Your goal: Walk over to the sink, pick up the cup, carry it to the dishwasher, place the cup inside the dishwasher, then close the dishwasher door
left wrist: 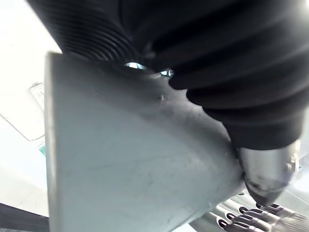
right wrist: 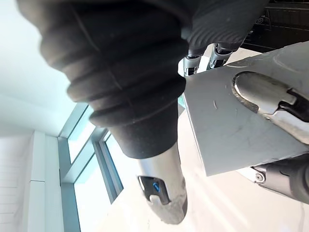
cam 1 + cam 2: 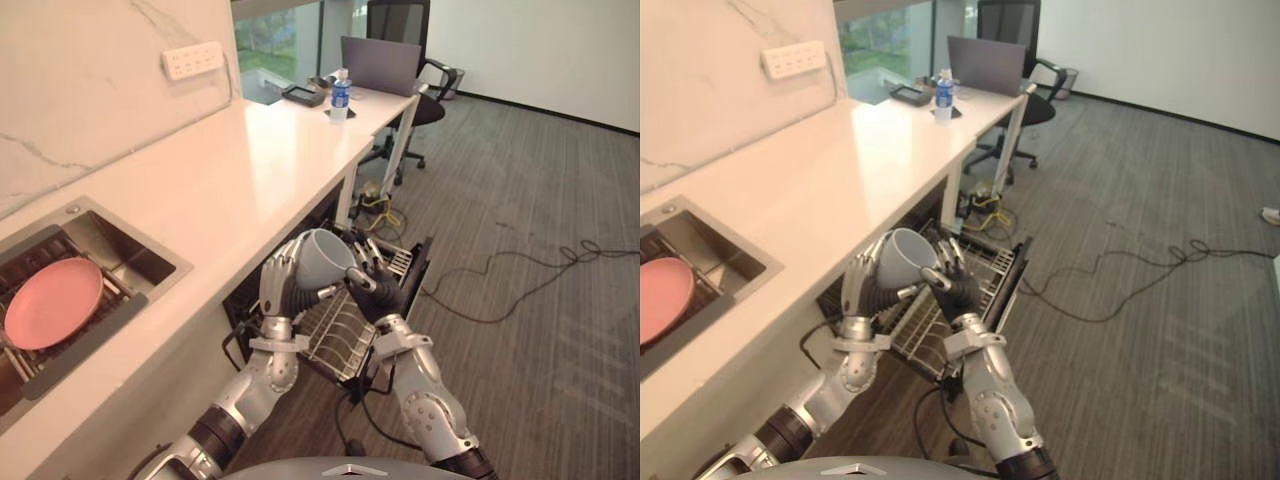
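Observation:
A pale grey cup (image 3: pixel 322 256) is held tilted at chest height between my two hands, above the pulled-out wire rack (image 3: pixel 340 335) of the open dishwasher, whose door (image 3: pixel 414 275) hangs down to the right. My left hand (image 3: pixel 284 287) has its fingers curled round the cup's left side; up close the cup (image 1: pixel 130 164) lies against that hand's cover. My right hand (image 3: pixel 374 285) rests straight fingers against the cup's right rim, and its thumb (image 2: pixel 164 193) stands apart from the cup (image 2: pixel 231 125).
The white counter (image 3: pixel 210 170) runs along my left, with the steel sink (image 3: pixel 140 262) holding a pink plate (image 3: pixel 52 302). Farther on, a desk carries a water bottle (image 3: pixel 340 94) and a laptop (image 3: pixel 380 64), with an office chair (image 3: pixel 400 25) behind. Grey carpet lies to the right.

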Controlling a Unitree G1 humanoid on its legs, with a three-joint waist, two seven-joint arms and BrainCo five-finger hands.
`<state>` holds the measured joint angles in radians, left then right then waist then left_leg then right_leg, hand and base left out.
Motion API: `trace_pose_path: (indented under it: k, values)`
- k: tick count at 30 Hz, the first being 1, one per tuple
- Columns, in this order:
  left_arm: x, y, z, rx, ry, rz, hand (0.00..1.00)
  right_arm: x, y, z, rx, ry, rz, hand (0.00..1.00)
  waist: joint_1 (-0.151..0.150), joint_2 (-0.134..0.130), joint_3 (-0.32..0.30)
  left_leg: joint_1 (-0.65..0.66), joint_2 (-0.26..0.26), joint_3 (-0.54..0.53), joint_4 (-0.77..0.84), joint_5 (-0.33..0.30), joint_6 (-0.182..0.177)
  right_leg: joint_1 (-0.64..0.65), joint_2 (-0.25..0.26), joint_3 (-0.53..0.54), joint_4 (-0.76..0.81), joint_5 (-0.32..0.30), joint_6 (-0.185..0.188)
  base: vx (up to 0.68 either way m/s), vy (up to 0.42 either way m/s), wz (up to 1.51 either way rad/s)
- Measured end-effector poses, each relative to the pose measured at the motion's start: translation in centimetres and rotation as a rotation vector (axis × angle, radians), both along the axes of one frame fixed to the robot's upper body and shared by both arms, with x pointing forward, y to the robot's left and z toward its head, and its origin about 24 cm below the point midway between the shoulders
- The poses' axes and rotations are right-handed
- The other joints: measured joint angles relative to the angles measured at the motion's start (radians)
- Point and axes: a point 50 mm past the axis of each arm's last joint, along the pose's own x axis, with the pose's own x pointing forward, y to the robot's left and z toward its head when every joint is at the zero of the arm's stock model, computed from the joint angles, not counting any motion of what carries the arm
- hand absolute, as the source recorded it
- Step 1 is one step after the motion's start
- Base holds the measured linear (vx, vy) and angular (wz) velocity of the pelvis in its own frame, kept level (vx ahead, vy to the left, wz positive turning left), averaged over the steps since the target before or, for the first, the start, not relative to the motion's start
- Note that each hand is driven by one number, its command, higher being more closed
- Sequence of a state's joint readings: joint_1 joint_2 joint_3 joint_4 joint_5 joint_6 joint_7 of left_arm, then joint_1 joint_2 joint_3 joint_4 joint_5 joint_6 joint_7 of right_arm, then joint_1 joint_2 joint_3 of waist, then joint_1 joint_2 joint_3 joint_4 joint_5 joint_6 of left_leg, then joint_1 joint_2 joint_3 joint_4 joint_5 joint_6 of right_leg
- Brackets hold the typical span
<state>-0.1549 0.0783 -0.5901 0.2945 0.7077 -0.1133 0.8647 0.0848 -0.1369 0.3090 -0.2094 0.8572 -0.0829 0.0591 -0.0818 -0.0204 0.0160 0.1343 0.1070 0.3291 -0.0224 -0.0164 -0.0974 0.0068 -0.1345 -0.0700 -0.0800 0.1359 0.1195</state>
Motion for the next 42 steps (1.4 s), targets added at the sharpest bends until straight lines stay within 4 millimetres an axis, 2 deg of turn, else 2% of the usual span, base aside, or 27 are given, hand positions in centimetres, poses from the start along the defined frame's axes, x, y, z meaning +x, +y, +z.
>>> trace_pose_path:
  k: [7, 20, 30, 36, 42]
  values:
    - [-0.1, -0.1, -0.5, 0.028, 0.02, 0.006, 1.0, 0.0, 0.3, -0.3, -0.062, 0.037, -0.024, 0.0, -0.001, -0.006, -0.026, 0.001, 0.001, -0.003, 0.0, 0.002, -0.001, 0.002, 0.0, -0.004, 0.0, 0.0, 0.0, 0.0, 0.0, 0.0]
    - [-0.4, -0.9, -0.9, 0.056, 0.03, -0.006, 1.0, 0.8, 0.8, -0.9, -0.145, 0.158, -0.129, 0.0, -0.002, -0.012, -0.038, 0.019, 0.001, -0.027, -0.035, 0.027, -0.001, 0.021, -0.002, -0.05, 0.0, -0.003, -0.008, -0.03, -0.016, 0.06]
    - [-0.3, -1.1, -0.9, 0.08, 0.04, 0.007, 1.0, 1.3, 0.7, -0.9, -0.157, 0.219, -0.192, 0.0, -0.001, -0.018, -0.04, 0.02, 0.005, -0.037, -0.039, 0.029, -0.001, 0.029, -0.008, -0.058, 0.0, -0.003, -0.009, 0.0, -0.001, 0.01]
    - [-0.4, -1.1, -1.0, 0.086, 0.045, 0.004, 1.0, 1.3, 0.8, -1.0, -0.145, 0.235, -0.179, 0.0, -0.001, -0.035, -0.038, 0.02, 0.006, -0.051, -0.052, 0.039, -0.003, 0.033, -0.008, -0.074, 0.0, -0.003, -0.009, -0.01, -0.008, 0.08]
    - [-0.2, -1.3, -0.8, 0.089, 0.034, -0.003, 1.0, 1.5, 1.2, -0.8, -0.078, 0.263, -0.135, 0.0, -0.002, -0.038, -0.036, 0.02, 0.007, -0.051, -0.052, 0.039, -0.003, 0.033, -0.007, -0.075, 0.0, -0.004, -0.01, 0.0, 0.0, 0.0]
